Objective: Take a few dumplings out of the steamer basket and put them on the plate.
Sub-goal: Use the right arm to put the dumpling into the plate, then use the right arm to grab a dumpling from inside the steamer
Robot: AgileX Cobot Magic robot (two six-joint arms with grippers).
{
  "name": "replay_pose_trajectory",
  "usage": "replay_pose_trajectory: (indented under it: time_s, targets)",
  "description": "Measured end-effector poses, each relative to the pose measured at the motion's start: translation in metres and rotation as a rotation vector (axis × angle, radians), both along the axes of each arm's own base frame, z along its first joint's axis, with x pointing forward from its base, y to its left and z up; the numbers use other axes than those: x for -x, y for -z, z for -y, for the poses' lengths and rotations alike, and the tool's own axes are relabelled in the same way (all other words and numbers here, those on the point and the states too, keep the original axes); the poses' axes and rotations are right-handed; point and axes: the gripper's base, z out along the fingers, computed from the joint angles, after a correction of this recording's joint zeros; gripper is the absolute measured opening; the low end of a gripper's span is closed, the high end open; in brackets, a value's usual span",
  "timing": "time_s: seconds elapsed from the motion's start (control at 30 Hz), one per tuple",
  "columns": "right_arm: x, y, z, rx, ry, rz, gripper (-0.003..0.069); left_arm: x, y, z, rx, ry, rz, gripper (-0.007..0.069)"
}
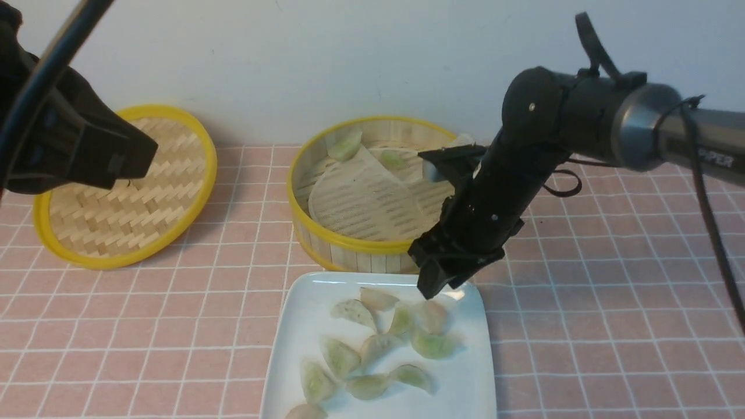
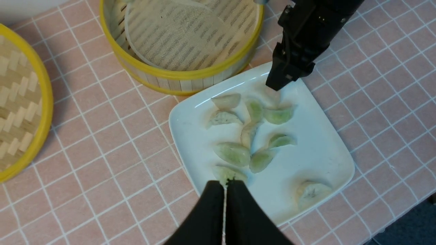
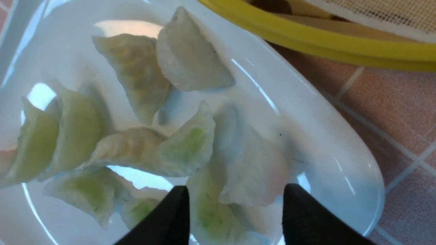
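Front view: the right claw (image 1: 439, 285) is seen low over the plate (image 1: 291, 349), at the plate's corner nearest the steamer basket (image 1: 349, 241). Roughly ten dumplings (image 1: 372, 343) are spread across the plate. Two further ones (image 1: 344, 144) lie in the basket, which stands just beyond the plate's far edge. The left claw (image 1: 137, 154) is held well away from the plate, over the lid (image 1: 116, 221).

Left wrist view: the left claw's fingers (image 2: 211, 207) are pressed together with nothing between them.

Right wrist view: the right claw's jaws stand wide apart. A whitish-pink dumpling (image 3: 252, 163) lies on the plate between them, apparently about to be gripped, with its long axis crossing the line between the fingertips. For another fetch, the right arm is judged much the nearer to the basket.
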Motion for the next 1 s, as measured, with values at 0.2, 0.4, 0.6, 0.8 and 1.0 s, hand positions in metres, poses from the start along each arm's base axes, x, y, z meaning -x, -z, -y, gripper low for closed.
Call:
replay_pose_trajectory:
  time_s: [0.2, 0.4, 0.6, 0.8, 1.0]
  targets:
    - [-0.016, -0.018, -0.002, 0.008, -0.016, 0.11, 0.0478, 0.0, 0.0, 0.0, -0.001, 0.0, 0.0, -0.0006]
    - [-0.066, -0.086, 0.007, -0.001, 0.012, 0.485, 0.0475, 0.0, 0.0, 0.0, -0.001, 0.0, 0.0, -0.0006]
    - [-0.115, -0.08, 0.015, -0.023, 0.003, 0.597, 0.0414, 0.0, 0.0, 0.0, -0.001, 0.0, 0.0, -0.0006]
    - [-0.15, -0.02, 0.002, -0.042, -0.161, 0.63, 0.0379, 0.0, 0.0, 0.0, 0.007, -0.006, -0.005, -0.0006]
    - [-0.16, 0.007, -0.007, -0.069, -0.248, 0.689, 0.0377, 0.0, 0.0, 0.0, 0.014, -0.013, -0.01, -0.0006]
